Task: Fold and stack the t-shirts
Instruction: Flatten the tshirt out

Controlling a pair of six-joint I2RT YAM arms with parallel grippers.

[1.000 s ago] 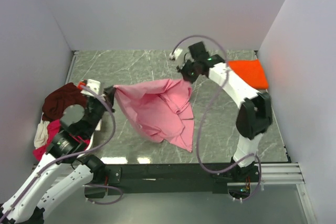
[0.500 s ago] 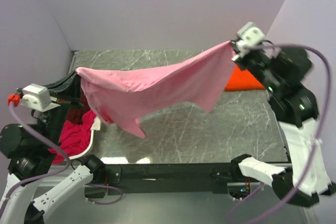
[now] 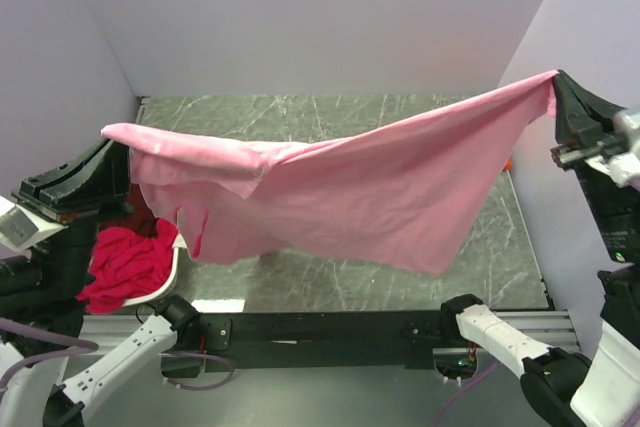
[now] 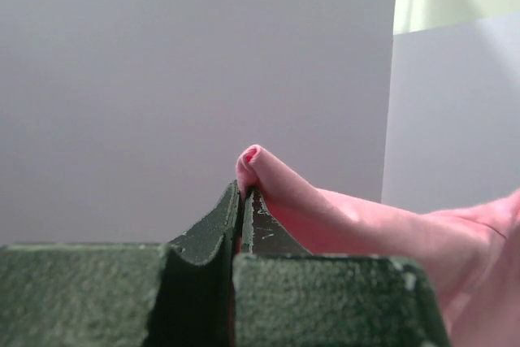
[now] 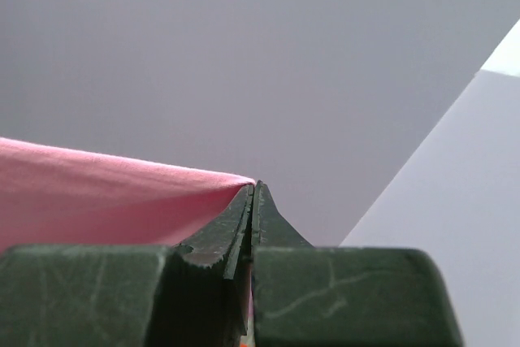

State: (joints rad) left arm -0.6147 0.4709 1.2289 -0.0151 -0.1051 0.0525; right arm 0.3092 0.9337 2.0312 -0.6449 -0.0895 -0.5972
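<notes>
Pink t-shirt [image 3: 380, 187] aloft, long axis crosswise, left pincer [image 4: 242, 194] to right pincer [image 5: 252, 191]

Pink t-shirt [image 3: 370, 187]: soft matt cloth, lightly creased. Tabletop [image 3: 300, 112]: grey-green marbled surface, glossy. Jaws: dark, rough-grained, matt.

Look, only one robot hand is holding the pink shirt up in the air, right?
Not one, both: the left gripper and the right gripper each pinch the pink t-shirt, held up in the air. The two wrist views show it.
</notes>
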